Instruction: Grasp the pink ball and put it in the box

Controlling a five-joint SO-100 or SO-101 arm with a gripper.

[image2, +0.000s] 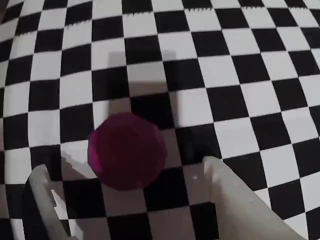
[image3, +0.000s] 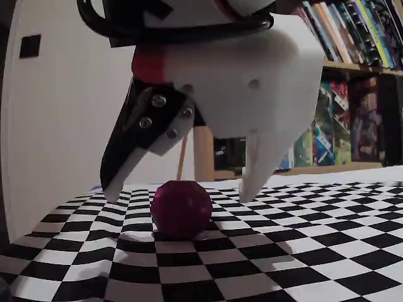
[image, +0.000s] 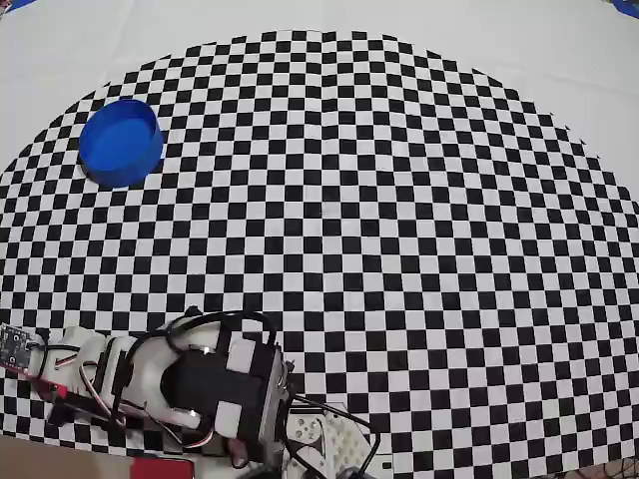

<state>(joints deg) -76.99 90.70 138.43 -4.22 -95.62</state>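
Pink ball [image2: 127,150] in wrist view: on checkered cloth [image2: 240,75], between spread fingers [image2: 235,200], neither touching.

Fixed view: gripper [image3: 182,189] open, straddling ball [image3: 181,209], tips just above cloth. Step: pre-grasp. Next: lower slightly, close on ball.

Overhead view: ball hidden under arm [image: 200,384] at bottom left; box [image: 121,142] upper left, well apart. Cloth between bare, nothing blocks carry.

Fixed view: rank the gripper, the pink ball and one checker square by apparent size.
1. Gripper, biggest, and closest to the camera.
2. Pink ball.
3. Checker square; squares shrink with distance.
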